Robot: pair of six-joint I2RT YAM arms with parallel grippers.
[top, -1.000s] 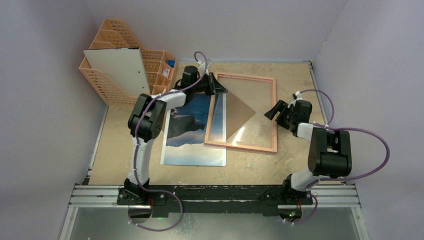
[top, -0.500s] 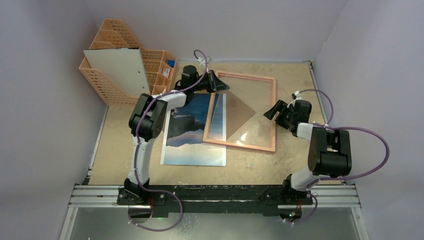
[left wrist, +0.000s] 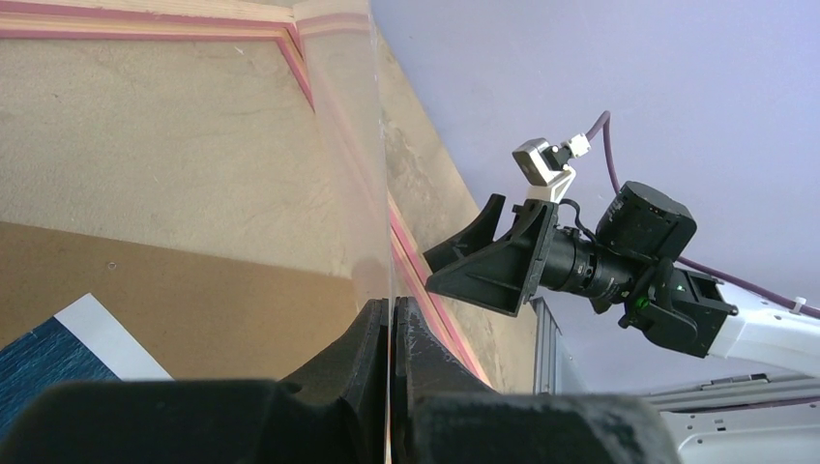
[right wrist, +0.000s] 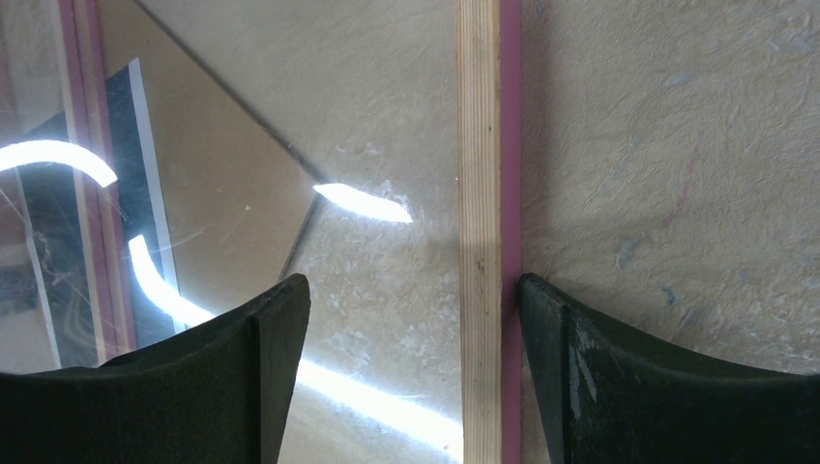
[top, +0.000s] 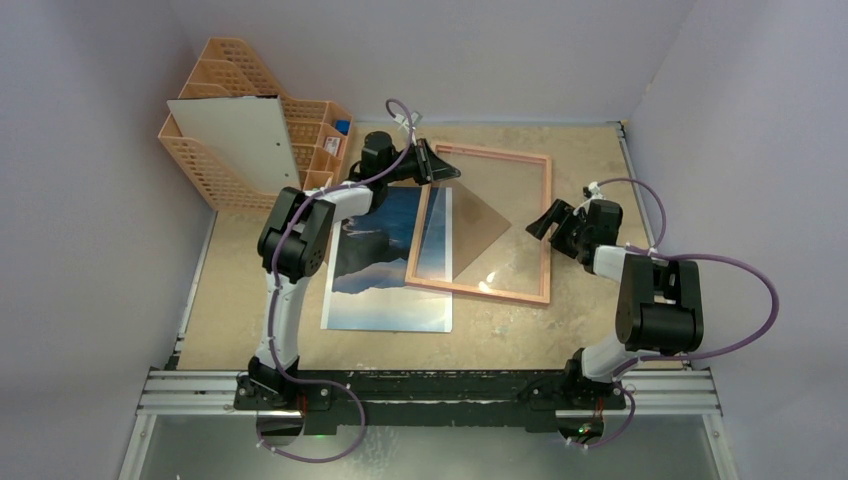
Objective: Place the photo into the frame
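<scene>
The photo point(top: 385, 270) lies face up left of centre, its right edge under the frame point(top: 548, 230), which lies flat; a blue corner of the photo point(left wrist: 43, 362) shows in the left wrist view. At the frame's far left corner my left gripper point(top: 448, 168) point(left wrist: 392, 307) is shut on a clear sheet point(left wrist: 353, 145), seen edge-on and tilted over the frame. My right gripper point(top: 545, 222) point(right wrist: 411, 285) is open astride the frame's right rail point(right wrist: 481, 242), its right finger against the pink outer side. A brown backing board point(top: 478, 225) shows inside the frame.
An orange mesh file rack point(top: 240, 110) with a white board point(top: 235, 140) leaning on it stands at the back left. Lilac walls close in the back and both sides. A metal rail point(top: 430, 392) carrying the arm bases runs along the near edge.
My left gripper has shifted slightly toward the far side, raising the sheet's corner. The glare on the sheet has moved. The right gripper has stayed almost still.
</scene>
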